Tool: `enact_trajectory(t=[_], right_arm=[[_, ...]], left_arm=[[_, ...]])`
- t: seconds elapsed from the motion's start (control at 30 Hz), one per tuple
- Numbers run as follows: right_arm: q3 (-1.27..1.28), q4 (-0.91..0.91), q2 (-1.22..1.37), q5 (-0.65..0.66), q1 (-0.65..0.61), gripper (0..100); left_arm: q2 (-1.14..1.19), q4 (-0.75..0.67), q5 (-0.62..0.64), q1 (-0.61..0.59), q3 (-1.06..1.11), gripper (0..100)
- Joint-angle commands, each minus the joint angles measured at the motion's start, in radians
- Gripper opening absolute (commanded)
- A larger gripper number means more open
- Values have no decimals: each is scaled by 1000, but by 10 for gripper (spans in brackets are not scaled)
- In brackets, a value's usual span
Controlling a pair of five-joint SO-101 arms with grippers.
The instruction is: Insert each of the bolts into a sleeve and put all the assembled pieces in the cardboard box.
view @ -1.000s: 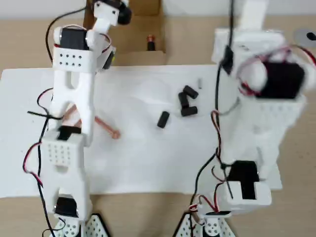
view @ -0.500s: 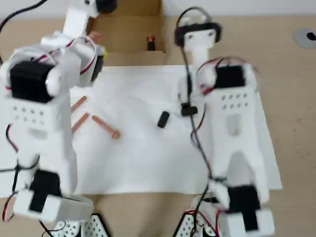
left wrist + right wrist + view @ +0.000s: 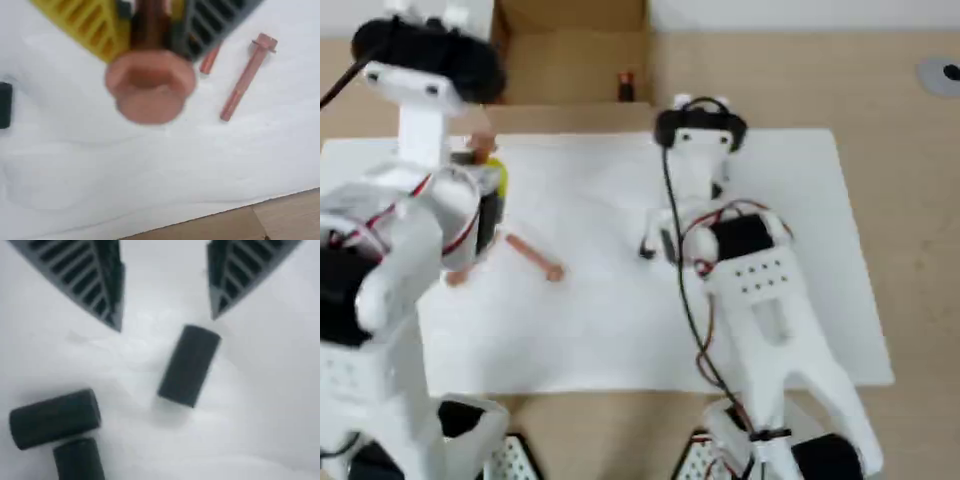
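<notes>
A copper bolt (image 3: 150,87) is clamped, head outward, in the left gripper (image 3: 150,25) above the white sheet (image 3: 150,170), on which a second bolt (image 3: 247,77) is seen lying free. The right gripper (image 3: 166,317) is spread wide over one black sleeve (image 3: 189,365), and two more sleeves (image 3: 55,417) are seen lying close beside it. In the high view the cardboard box (image 3: 570,70) is shown at the far side of the worktop (image 3: 900,200), with a small copper-and-black piece (image 3: 625,85) inside it.

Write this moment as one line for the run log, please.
left gripper: shut on bolt | right gripper: open above sleeve | loose bolt: on white sheet | cardboard box: one assembled piece inside
</notes>
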Motion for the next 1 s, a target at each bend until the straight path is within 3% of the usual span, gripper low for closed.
enact_trajectory(t=[0.0, 0.17, 0.27, 0.53, 0.73, 0.97], right_arm=[[1, -54, -4, -60, -19, 126], [-12, -69, 140, -170, -19, 126], [-30, -58, 242, -207, -19, 126], [-102, -3, 432, -218, -44, 125], [-153, -5, 429, -218, -124, 125], [-214, -9, 372, -218, -133, 126]], left_arm=[[-79, -11, 9, 15, 44, 10], [-153, -26, 17, 15, 143, 10], [-179, -26, 104, 11, 184, 9], [-208, -26, 121, 9, 222, 9], [-208, -26, 121, 9, 224, 9], [-208, -25, 121, 9, 224, 9]])
